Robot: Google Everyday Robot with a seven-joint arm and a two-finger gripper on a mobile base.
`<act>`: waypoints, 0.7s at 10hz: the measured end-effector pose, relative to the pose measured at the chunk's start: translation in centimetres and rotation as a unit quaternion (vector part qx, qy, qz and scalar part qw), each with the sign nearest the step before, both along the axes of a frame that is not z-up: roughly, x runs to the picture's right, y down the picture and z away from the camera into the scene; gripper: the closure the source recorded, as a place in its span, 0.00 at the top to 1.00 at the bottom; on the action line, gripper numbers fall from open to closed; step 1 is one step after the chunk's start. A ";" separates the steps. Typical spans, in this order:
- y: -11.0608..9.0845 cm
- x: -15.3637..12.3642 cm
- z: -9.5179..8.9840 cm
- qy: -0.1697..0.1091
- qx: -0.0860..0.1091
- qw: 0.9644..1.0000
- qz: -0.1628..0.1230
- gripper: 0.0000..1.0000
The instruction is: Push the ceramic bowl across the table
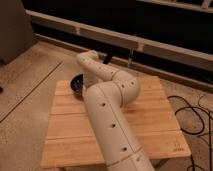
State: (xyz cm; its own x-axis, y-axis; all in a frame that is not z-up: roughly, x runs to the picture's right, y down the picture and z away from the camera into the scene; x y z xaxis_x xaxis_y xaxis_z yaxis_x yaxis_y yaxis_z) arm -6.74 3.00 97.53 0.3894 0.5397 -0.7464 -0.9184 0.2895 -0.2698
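The bowl (77,84) is small, round and dark, sitting upright at the far left corner of the table (150,125). My gripper (86,86) seems hidden behind my arm (107,120) beside it.

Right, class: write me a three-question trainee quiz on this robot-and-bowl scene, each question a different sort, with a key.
1. True or false: the ceramic bowl sits at the table's near right corner.
2. What hides the gripper here? A) the arm B) a cloth C) the bowl
3. Fill in: black ____ lie on the floor right of the table.

Key: 1 false, it is at the far left; 2 A; 3 cables.
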 end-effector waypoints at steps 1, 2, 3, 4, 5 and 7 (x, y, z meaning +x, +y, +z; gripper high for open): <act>-2.3 1.2 2.4 0.003 0.039 0.999 -0.019 0.65; -3.8 1.6 3.7 -0.002 0.068 0.997 -0.033 0.65; -5.8 1.7 5.1 -0.013 0.108 0.993 -0.046 0.65; -8.3 1.3 6.6 -0.033 0.157 0.985 -0.059 0.65; -10.4 0.7 7.3 -0.051 0.194 0.978 -0.062 0.65; -12.8 0.2 8.0 -0.074 0.238 0.967 -0.055 0.65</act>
